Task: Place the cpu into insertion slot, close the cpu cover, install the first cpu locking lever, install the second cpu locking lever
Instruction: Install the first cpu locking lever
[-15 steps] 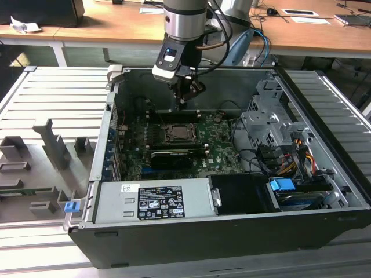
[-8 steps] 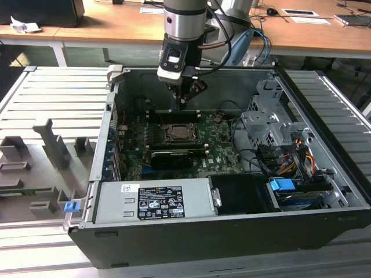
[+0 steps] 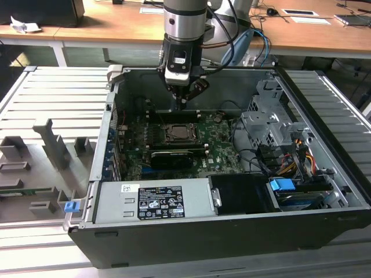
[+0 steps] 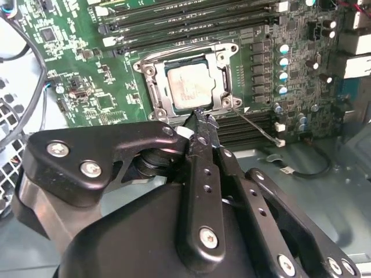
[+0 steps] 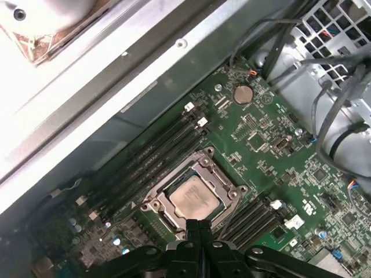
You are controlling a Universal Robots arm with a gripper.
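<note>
The cpu (image 4: 188, 87) lies flat in the insertion slot (image 4: 149, 70) on the green board, its silver top showing in both wrist views (image 5: 194, 200) and in the exterior view (image 3: 177, 133). The cpu cover (image 4: 223, 72) is a silver frame lying down around the chip. One thin wire locking lever (image 4: 258, 126) sticks out sideways from the socket's corner, away from the frame. My gripper (image 4: 200, 116) hangs well above the board near the socket, its black fingers pressed together with nothing between them. The exterior view has the gripper (image 3: 181, 106) a little behind the socket.
Black memory slots (image 4: 191, 17) run beside the socket. A long black card (image 3: 171, 157) lies in front of it, then the grey labelled power supply (image 3: 153, 200). The drive cage (image 3: 272, 124) and cables sit at the exterior view's right. Case walls (image 3: 110, 133) enclose everything.
</note>
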